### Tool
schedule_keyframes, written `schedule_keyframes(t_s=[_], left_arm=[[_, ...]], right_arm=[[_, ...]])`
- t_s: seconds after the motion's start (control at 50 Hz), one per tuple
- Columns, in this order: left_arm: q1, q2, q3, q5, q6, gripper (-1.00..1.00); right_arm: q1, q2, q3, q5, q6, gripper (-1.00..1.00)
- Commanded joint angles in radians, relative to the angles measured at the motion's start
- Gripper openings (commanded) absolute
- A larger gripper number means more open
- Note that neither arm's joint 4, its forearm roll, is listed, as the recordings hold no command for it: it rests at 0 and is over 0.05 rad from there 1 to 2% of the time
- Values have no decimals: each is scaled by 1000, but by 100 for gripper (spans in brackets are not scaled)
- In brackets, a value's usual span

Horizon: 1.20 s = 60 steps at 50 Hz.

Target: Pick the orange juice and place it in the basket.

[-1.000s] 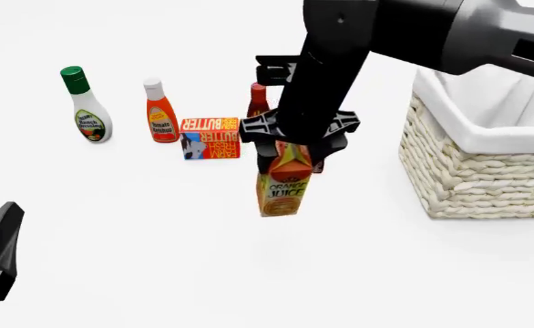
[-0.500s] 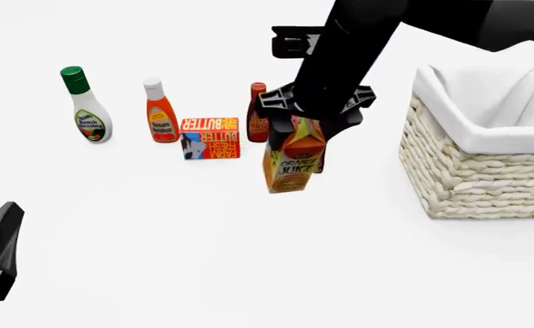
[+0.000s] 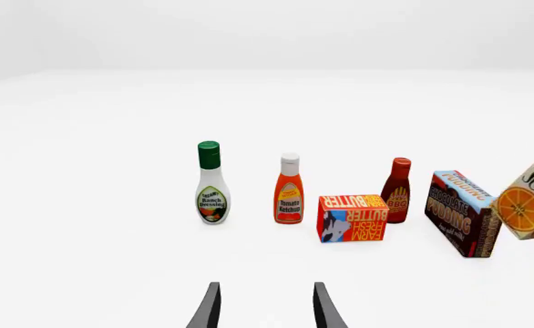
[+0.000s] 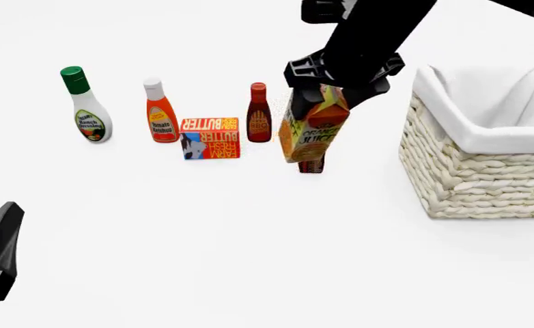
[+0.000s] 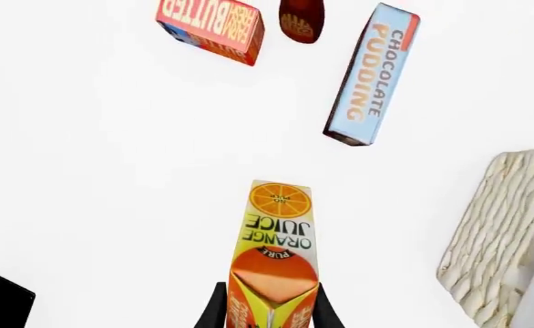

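A plain white bench (image 4: 203, 260) fills the scene under even light. The right gripper (image 4: 340, 80) is clamped on the gabled top of the orange juice (image 4: 311, 126), holding the carton in the air, tilted, clear of the bench; in the right wrist view the two fingers (image 5: 214, 311) press on either side of the carton's top. The carton hangs just left of the basket (image 4: 485, 160), not over it, and in front of the chocolate pudding box (image 5: 371, 74), which lies on the bench beyond it. Left of the carton stand a dark red BBQ bottle (image 4: 259, 113), the butter box (image 4: 210, 138), a ketchup bottle (image 4: 160, 111) and a green-capped ranch dressing bottle (image 4: 86, 106), in a loose row. The left gripper (image 3: 265, 307) sits near the left edge of the bench, well apart from everything, its fingers spread with nothing between them.
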Motion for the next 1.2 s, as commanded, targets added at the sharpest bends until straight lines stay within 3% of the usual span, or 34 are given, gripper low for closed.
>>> schedule_keyframes(t_s=[0.02,0.66,0.88,0.9,1.2], left_arm=[[0,0,0,0,0,100],[0,0,0,0,0,100],[0,0,0,0,0,100],[0,0,0,0,0,100],[0,0,0,0,0,100]], right_arm=[[-32,-24,-33,0,-26,-100],[-111,-61,-94,0,-108,-100],[-179,-93,-115,0,-153,-100],[-202,-102,-133,0,-181,-100],[-258,-130,-169,0,-197,-100]])
